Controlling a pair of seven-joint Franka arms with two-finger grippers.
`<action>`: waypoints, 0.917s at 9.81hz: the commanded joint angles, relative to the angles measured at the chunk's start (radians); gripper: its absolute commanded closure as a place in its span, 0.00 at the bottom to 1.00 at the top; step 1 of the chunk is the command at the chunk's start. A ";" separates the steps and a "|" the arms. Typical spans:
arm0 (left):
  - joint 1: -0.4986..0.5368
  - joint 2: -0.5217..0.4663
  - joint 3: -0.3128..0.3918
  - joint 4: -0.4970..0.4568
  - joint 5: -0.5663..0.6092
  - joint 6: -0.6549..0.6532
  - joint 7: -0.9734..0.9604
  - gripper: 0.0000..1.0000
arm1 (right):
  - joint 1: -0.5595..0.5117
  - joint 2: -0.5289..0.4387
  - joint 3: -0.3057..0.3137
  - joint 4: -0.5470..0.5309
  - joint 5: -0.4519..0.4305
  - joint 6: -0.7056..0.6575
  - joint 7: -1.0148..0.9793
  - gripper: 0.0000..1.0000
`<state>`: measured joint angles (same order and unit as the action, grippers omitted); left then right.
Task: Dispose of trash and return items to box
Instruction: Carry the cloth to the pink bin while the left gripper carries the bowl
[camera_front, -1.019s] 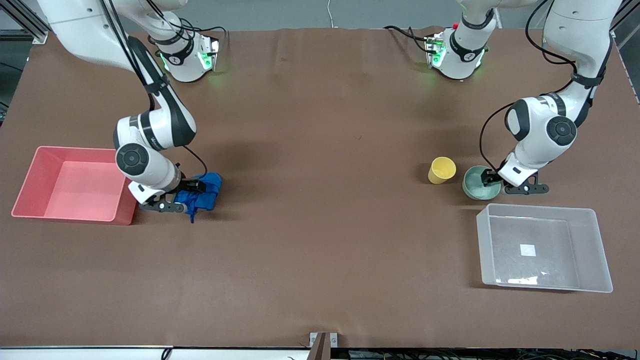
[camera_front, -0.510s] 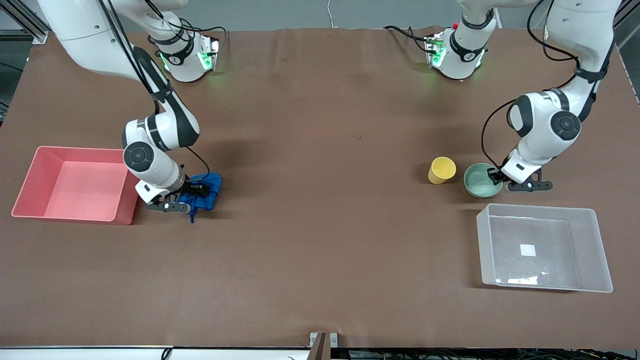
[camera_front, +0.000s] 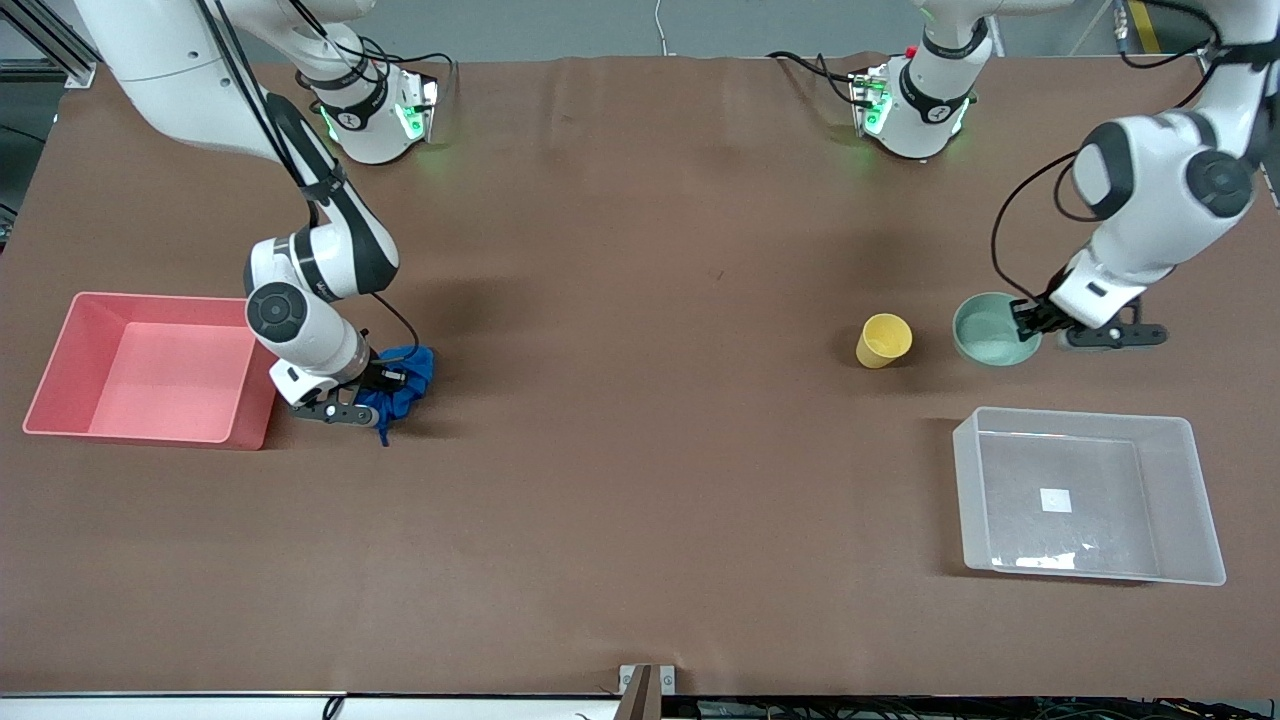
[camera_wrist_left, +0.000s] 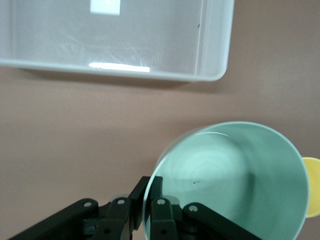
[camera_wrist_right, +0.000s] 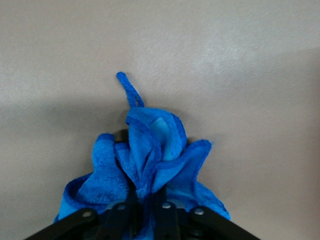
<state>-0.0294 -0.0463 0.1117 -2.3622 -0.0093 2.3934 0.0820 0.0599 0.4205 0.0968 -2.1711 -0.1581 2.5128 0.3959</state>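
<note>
A soft, deep blue cloth bunches between the pinched fingers of the right gripper, at middle left of the frame beside the pink bin. At right, the left gripper clamps the rim of the stiff green bowl, apparently lifted, above the clear box; the yellow cup stands nearby.

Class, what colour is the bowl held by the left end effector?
Mint green bowl; clearest in the left wrist view.

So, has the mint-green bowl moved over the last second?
Yes. The mint-green bowl, gripped at its rim by the left tool, now sits higher in the front view, farther from the clear box and the yellow cup.
</note>
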 joint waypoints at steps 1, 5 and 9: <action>-0.003 0.138 0.002 0.185 0.014 -0.059 0.024 0.99 | -0.015 -0.063 0.014 0.125 -0.017 -0.275 0.041 0.99; 0.002 0.409 0.063 0.534 -0.030 -0.074 0.128 1.00 | -0.049 -0.221 -0.047 0.402 -0.014 -0.796 -0.146 0.99; -0.001 0.663 0.167 0.742 -0.320 -0.105 0.378 1.00 | -0.066 -0.246 -0.382 0.314 -0.012 -0.636 -0.650 0.99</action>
<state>-0.0241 0.5118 0.2696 -1.6749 -0.2803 2.2991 0.4315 -0.0074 0.1696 -0.2544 -1.7810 -0.1637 1.7872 -0.1918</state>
